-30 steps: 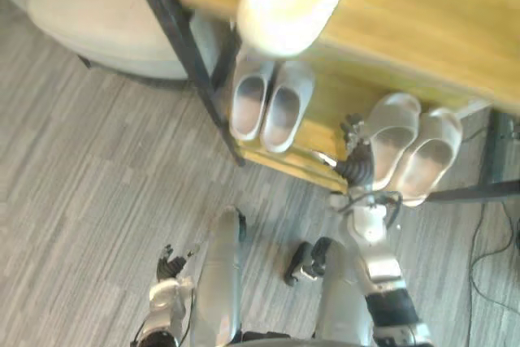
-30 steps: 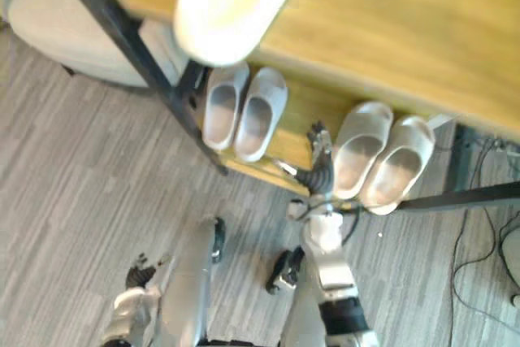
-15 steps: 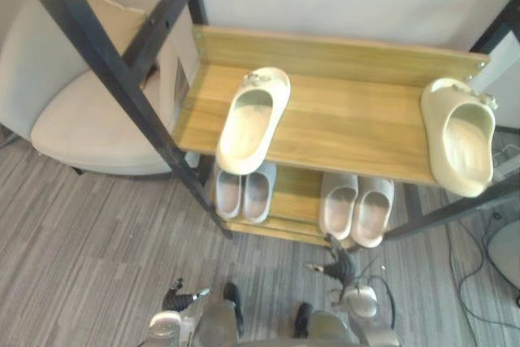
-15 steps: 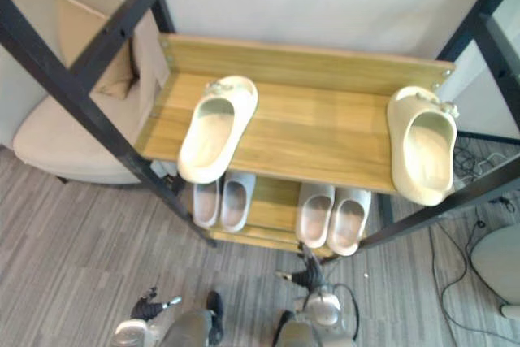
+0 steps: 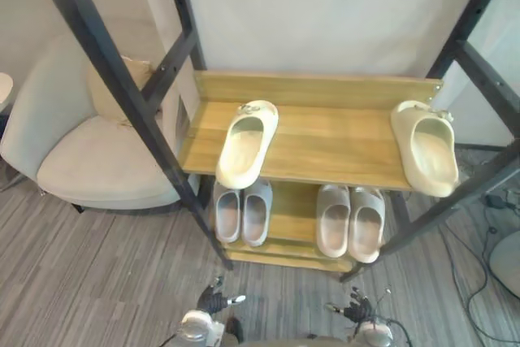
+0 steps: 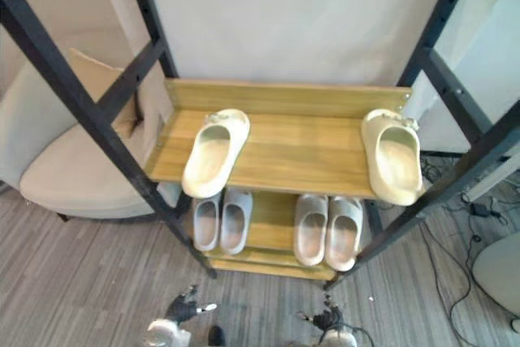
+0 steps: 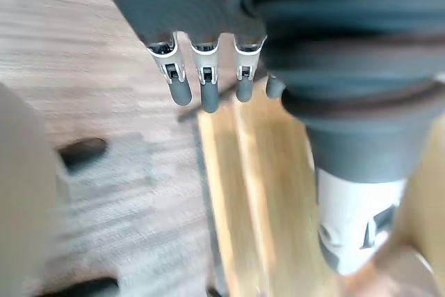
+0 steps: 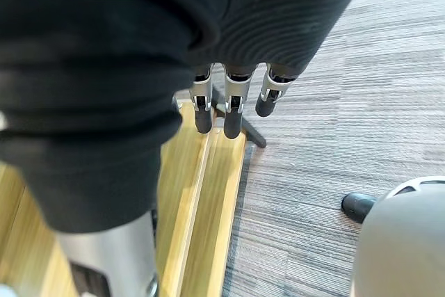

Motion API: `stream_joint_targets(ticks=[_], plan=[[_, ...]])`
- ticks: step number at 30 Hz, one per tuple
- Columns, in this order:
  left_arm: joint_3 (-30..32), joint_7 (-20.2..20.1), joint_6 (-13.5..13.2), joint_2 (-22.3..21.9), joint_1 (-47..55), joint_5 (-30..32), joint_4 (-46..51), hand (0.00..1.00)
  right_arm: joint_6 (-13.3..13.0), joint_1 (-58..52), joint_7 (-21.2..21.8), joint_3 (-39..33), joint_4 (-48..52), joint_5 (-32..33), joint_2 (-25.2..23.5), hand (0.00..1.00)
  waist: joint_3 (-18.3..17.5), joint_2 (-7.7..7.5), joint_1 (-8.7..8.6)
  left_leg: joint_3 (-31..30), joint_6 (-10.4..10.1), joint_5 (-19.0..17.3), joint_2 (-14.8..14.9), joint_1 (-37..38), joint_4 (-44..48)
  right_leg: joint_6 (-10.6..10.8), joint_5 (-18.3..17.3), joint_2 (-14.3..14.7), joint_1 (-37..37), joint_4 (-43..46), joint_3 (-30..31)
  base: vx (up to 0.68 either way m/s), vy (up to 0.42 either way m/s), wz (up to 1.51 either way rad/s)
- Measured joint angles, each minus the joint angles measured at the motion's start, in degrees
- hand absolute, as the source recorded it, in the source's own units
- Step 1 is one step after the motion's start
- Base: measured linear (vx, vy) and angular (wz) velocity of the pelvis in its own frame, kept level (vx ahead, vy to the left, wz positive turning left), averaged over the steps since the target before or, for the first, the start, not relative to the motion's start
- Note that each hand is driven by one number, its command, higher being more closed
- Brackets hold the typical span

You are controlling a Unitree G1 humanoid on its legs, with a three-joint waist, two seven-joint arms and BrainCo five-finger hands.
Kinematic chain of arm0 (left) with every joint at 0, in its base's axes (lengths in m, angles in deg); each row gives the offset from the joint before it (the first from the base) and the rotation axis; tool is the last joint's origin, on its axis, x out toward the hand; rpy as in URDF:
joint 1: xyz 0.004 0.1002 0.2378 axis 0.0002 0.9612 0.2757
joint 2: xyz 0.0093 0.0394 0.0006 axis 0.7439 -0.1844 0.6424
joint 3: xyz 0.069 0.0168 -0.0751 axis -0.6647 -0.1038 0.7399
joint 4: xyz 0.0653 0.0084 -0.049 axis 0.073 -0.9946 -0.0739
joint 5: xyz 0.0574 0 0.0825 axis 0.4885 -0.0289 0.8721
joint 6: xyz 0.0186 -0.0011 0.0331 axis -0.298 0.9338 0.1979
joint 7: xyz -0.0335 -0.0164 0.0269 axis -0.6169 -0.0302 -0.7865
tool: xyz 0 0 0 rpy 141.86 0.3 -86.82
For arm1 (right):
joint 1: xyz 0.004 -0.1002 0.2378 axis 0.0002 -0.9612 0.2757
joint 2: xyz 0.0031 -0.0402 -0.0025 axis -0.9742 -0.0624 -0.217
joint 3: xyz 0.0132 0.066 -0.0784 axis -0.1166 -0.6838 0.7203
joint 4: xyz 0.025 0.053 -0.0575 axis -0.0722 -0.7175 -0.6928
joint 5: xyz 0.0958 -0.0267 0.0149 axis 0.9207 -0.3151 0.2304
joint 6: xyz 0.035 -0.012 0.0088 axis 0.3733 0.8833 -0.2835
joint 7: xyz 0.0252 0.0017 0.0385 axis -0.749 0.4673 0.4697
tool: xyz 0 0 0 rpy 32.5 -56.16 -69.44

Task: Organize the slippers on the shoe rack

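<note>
With the left hand (image 5: 210, 305) and right hand (image 5: 356, 313) spread empty at bottom frame, the overhanging centre-left slipper (image 5: 246, 142) could be knocked off the upper shelf (image 5: 333, 142) by a clumsy reach.

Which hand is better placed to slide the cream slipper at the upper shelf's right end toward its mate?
Right, probably. Left hand and right hand both hang low and open, but the right is nearer that cream slipper on the upper shelf; the left would have to cross.

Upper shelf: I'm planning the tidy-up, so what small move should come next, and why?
Probably lift the left hand toward the left cream slipper to bring it beside the right cream slipper. They lie far apart on the upper shelf; that hand and the right hand hang low, open and empty.
</note>
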Motion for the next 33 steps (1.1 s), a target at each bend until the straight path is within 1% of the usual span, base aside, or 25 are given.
stream_joint_targets(ticks=[1,2,4,5,6,7,9,10,11,12,15,17,18,20,22,24,25,26,27,31,33], plan=[[-2.4,-0.5,-0.1,0.0,0.2,-0.2,3.8,0.00,0.0,-0.1,0.0,-0.6,0.0,0.0,-0.1,0.00,-0.1,-0.02,-0.05,-0.3,0.0,0.0,-0.1,0.0,0.0,0.0,0.0,-0.1,0.1,0.0,-0.1,-0.05,0.029,0.05],[-3.2,-0.7,-0.1,0.0,0.3,-0.2,5.2,0.00,0.0,-0.1,0.0,-0.7,-0.1,0.0,-0.1,0.00,-0.1,-0.03,-0.05,-0.4,0.1,0.0,-0.1,0.0,0.0,0.0,0.0,-0.1,0.1,0.0,-0.2,-0.04,0.027,0.07],[-7.5,-2.4,-1.6,0.7,1.3,-2.6,12.2,0.00,0.0,-0.1,0.1,-0.7,-0.3,0.0,-0.1,0.00,-0.4,-0.01,-0.05,-0.8,0.2,0.1,-0.3,-0.1,0.0,0.0,0.0,-0.2,0.3,0.0,-0.4,-0.01,0.018,0.06],[-8.4,-2.8,-1.8,0.8,1.6,-3.1,13.4,0.00,0.0,-0.1,0.1,-0.7,-0.3,0.0,-0.1,0.00,-0.5,0.02,-0.05,-0.9,0.2,0.1,-0.4,-0.1,0.0,0.0,0.0,-0.2,0.3,-0.1,-0.5,0.01,0.013,0.08],[-11.0,-3.7,-2.2,1.2,2.3,-4.7,16.8,0.00,0.0,-0.3,0.1,-0.8,-0.4,0.0,-0.1,0.00,-1.0,0.18,-0.06,-1.2,0.2,0.1,-0.5,-0.2,-0.1,0.1,0.0,-0.3,0.4,-0.2,-0.7,0.02,0.008,0.08],[-12.0,-4.5,-2.2,1.4,2.6,-5.8,18.3,0.00,0.0,-0.4,0.1,-0.8,-0.4,0.0,-0.1,0.00,-1.2,0.26,-0.06,-1.4,0.2,0.1,-0.6,-0.2,0.0,0.1,0.0,-0.4,0.6,-0.3,-0.9,0.04,0.005,0.14],[-14.6,-6.7,-2.3,1.7,3.3,-9.9,22.3,0.00,0.0,-0.5,0.1,-0.8,-0.6,0.0,0.0,0.00,-1.7,0.48,-0.13,-2.2,0.2,0.1,-0.8,0.0,0.0,0.2,0.2,-0.4,1.7,-1.2,-1.7,0.05,-0.004,0.18],[-16.8,-7.6,-2.2,1.9,3.5,-13.1,26.0,0.00,0.0,-0.4,0.2,-0.8,-1.0,0.0,0.0,0.00,-1.7,0.55,-0.03,-2.4,0.2,0.1,-0.8,0.5,-0.1,0.2,0.2,-0.3,2.4,-1.6,-1.9,0.03,-0.007,0.12],[-17.0,-7.9,-2.2,1.9,3.5,-13.8,26.6,0.00,0.0,-0.4,0.2,-0.7,-1.1,0.0,0.0,0.00,-1.7,0.56,-0.03,-2.4,0.2,0.1,-0.8,0.5,-0.1,0.2,0.2,-0.3,2.4,-1.6,-1.9,0.00,0.000,0.00],[-18.6,-8.6,-2.3,1.9,3.1,-16.1,30.4,0.00,-0.1,-0.3,0.2,-0.7,-1.1,0.0,0.1,0.00,-1.9,0.70,-0.05,-2.4,0.2,0.1,-0.8,0.5,-0.1,0.1,0.2,-0.3,2.4,-1.7,-1.9,0.01,-0.005,-0.03],[-21.3,-9.3,-2.5,1.8,0.9,-18.9,36.3,0.00,-0.1,0.2,0.2,-0.6,-2.0,0.0,0.3,0.00,-2.1,0.93,-0.06,-2.5,0.2,0.1,-0.7,0.5,-0.1,0.0,0.2,-0.2,2.4,-1.8,-1.8,0.00,-0.003,-0.01],[-21.9,-8.9,-2.8,1.8,-0.8,-19.3,38.4,0.00,-0.1,0.2,0.2,-0.4,-2.0,0.0,0.5,0.00,-2.2,1.06,-0.06,-2.4,0.2,0.0,-0.7,0.5,-0.2,-0.1,0.2,-0.1,2.4,-1.9,-1.7,0.00,0.000,0.00],[-22.1,-8.1,-3.4,1.9,-2.0,-19.9,39.9,0.00,-0.1,0.2,0.2,-0.1,-2.0,0.0,0.6,0.00,-2.4,1.17,-0.08,-2.4,0.1,0.0,-0.6,0.5,-0.3,-0.1,0.2,-0.1,2.4,-1.9,-1.7,0.00,0.000,0.00],[-22.1,-7.4,-3.8,1.9,-3.2,-20.3,41.7,0.00,-0.1,0.1,0.1,0.4,-2.0,0.0,0.8,0.00,-2.6,1.06,-0.08,-2.4,0.1,0.0,-0.6,0.6,-0.3,-0.1,0.2,0.0,2.4,-1.9,-1.7,0.00,0.000,0.00],[-22.1,-5.4,-4.5,1.9,-6.0,-20.5,44.9,0.00,-0.1,0.1,0.0,1.7,-2.0,0.0,1.2,0.00,-2.9,1.06,-0.13,-2.2,0.0,-0.1,-0.5,0.6,-0.3,-0.2,0.2,0.0,2.4,-1.9,-1.5,0.00,0.003,-0.04],[-22.0,-5.0,-4.6,1.9,-7.5,-20.9,45.9,0.00,-0.1,0.1,0.0,1.9,-2.0,0.0,1.2,0.00,-2.9,1.07,-0.13,-2.2,0.0,-0.1,-0.5,0.6,-0.3,-0.2,0.2,0.0,2.4,-1.9,-1.5,0.00,0.000,0.00],[-21.8,-4.0,-4.6,1.9,-8.7,-21.6,47.3,0.00,-0.1,0.2,-0.1,2.0,-2.0,0.0,1.3,0.00,-2.9,1.08,-0.27,-2.1,0.0,-0.1,-0.5,0.6,-0.3,-0.3,0.2,0.0,2.4,-1.9,-1.4,0.00,0.000,0.00],[-21.8,-3.9,-4.6,1.9,-8.8,-21.6,47.4,0.00,-0.1,0.2,-0.1,2.0,-2.0,0.0,1.3,0.00,-2.9,1.07,-0.27,-2.1,0.0,-0.1,-0.5,0.6,-0.3,-0.3,0.2,0.0,2.4,-1.9,-1.4,0.00,0.000,0.00],[-21.6,-3.1,-4.7,1.9,-9.5,-21.6,48.1,0.00,-0.1,0.2,-0.1,2.0,-2.0,0.0,1.3,0.00,-3.0,1.09,-0.32,-2.1,0.0,-0.1,-0.5,0.6,-0.3,-0.3,0.2,0.0,2.4,-1.9,-1.4,0.00,0.000,0.00],[-18.6,-0.6,-4.9,2.0,-11.4,-21.5,50.8,0.00,-0.1,0.2,0.0,2.0,-2.0,0.0,1.3,0.00,-3.0,1.13,-0.45,-2.1,0.0,-0.1,-0.5,0.7,-0.3,-0.4,0.3,0.1,2.4,-2.0,-1.3,0.00,0.000,0.00],[-15.4,1.0,-5.0,2.2,-13.7,-21.4,52.4,0.00,-0.1,0.2,0.0,2.0,-2.1,0.0,1.6,0.00,-3.3,1.36,-0.44,-1.7,0.0,-0.1,-0.3,0.7,-0.1,-0.4,0.4,0.2,2.2,-1.9,-0.9,-0.01,0.008,-0.07]])
